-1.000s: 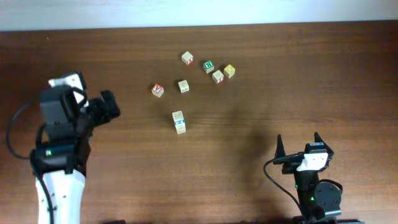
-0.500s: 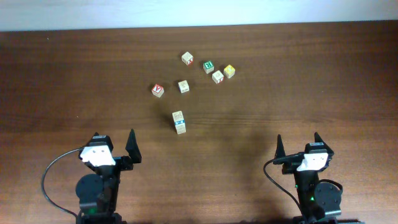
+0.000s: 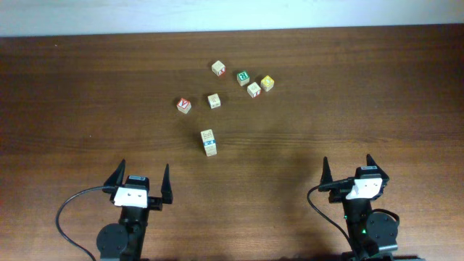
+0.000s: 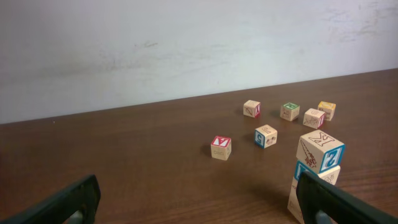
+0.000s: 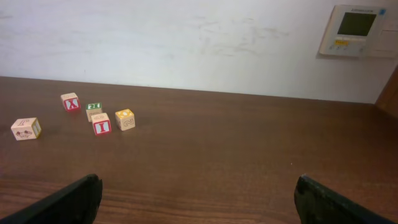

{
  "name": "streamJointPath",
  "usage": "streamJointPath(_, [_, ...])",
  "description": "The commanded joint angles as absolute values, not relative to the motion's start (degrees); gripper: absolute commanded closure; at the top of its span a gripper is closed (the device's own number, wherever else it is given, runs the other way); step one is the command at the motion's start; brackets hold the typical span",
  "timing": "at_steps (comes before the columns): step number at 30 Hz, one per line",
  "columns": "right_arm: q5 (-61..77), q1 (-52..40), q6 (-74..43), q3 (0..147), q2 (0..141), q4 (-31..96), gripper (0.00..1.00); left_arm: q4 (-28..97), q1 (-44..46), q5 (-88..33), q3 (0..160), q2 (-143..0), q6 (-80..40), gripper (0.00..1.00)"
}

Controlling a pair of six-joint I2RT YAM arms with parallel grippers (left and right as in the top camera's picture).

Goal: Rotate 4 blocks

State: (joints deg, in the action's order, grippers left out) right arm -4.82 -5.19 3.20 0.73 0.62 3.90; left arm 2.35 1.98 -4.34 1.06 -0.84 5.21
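Note:
Two pale blocks stand stacked mid-table (image 3: 209,142); in the left wrist view the upper one (image 4: 320,151) shows blue faces and sits turned on the lower one. A beige block (image 3: 214,100) with a blue side (image 4: 265,135) lies behind the stack. Two more pale blocks lie further back (image 3: 218,67) and right (image 3: 254,89). My left gripper (image 3: 143,174) is open at the front left, empty, its right finger (image 4: 336,202) covering part of the stack's base. My right gripper (image 3: 347,164) is open and empty at the front right (image 5: 198,190).
A red-topped cube (image 3: 183,105) lies left of the beige block. A green-topped cube (image 3: 243,77) and a yellow-topped cube (image 3: 267,82) sit in the back cluster. A white wall runs behind the table (image 3: 87,87); a wall panel (image 5: 357,30) shows at upper right.
My left arm has come down from a raised pose at the left side to the front left, its open gripper now facing the blocks. The right arm and the blocks have not moved.

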Motion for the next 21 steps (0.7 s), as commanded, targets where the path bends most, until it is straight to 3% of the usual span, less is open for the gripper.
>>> streamJointPath(1, [-4.7, -5.3, 3.0, 0.3, 0.2, 4.2, 0.01, 2.2, 2.3, -4.5, 0.5, -0.3, 6.4, 0.01])
streamJointPath(21, [-4.7, -5.3, 3.0, 0.3, 0.2, 4.2, 0.01, 4.6, 3.3, -2.6, 0.5, -0.3, 6.3, 0.01])
